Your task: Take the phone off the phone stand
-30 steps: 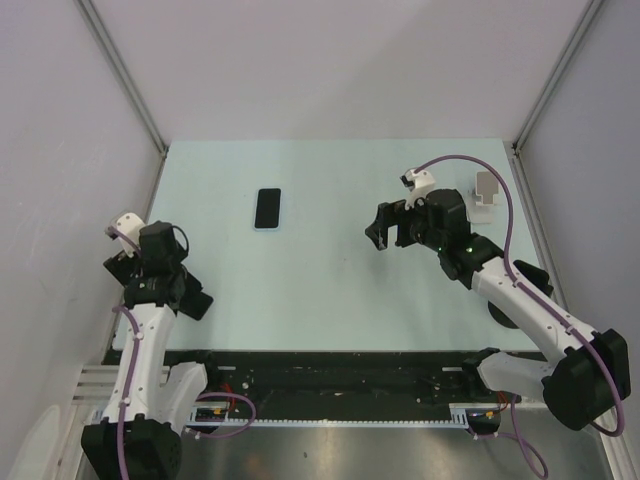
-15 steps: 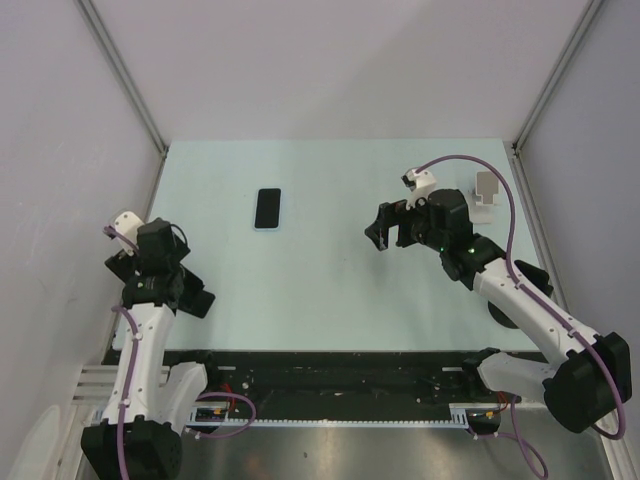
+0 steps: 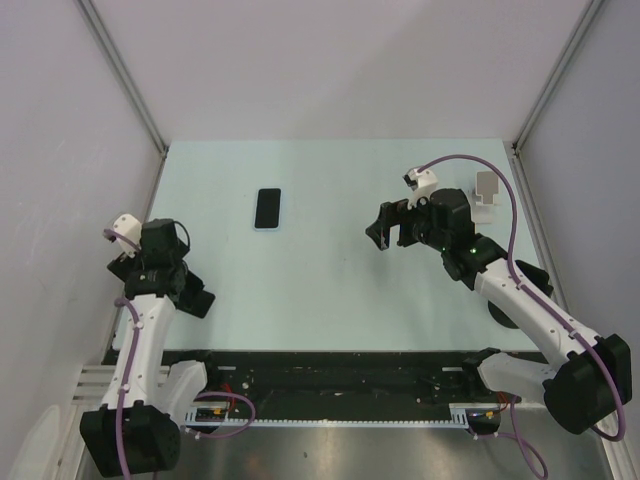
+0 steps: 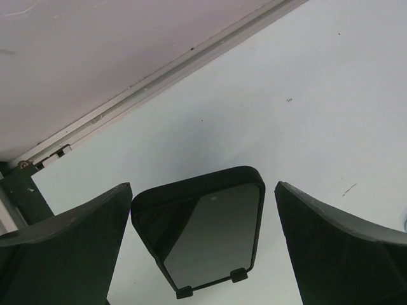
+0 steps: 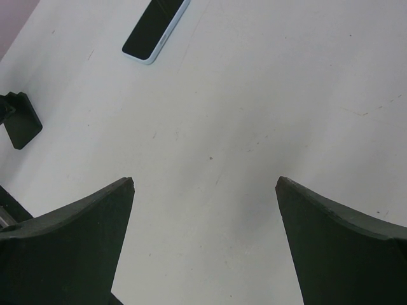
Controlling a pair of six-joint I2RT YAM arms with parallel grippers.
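Note:
A black phone [image 4: 213, 232] leans upright in a dark phone stand whose two small hooks [image 4: 238, 275] hold its lower edge. In the left wrist view my left gripper [image 4: 203, 187] is open, one finger on each side of this phone, touching neither side. In the top view the left gripper [image 3: 165, 290] is near the table's left front corner, and the arm hides the phone. My right gripper [image 3: 385, 228] [image 5: 205, 181] hangs open over bare table, right of centre, with nothing in it.
A second phone [image 3: 267, 209] [image 5: 156, 28] with a pale blue edge lies flat at the back left of the table. A white empty stand [image 3: 487, 194] sits at the back right. Beside the left gripper are the left wall rail [image 4: 159, 76] and the table's near edge.
The left arm has shifted slightly near the left front corner. The right arm and the flat phone have not moved.

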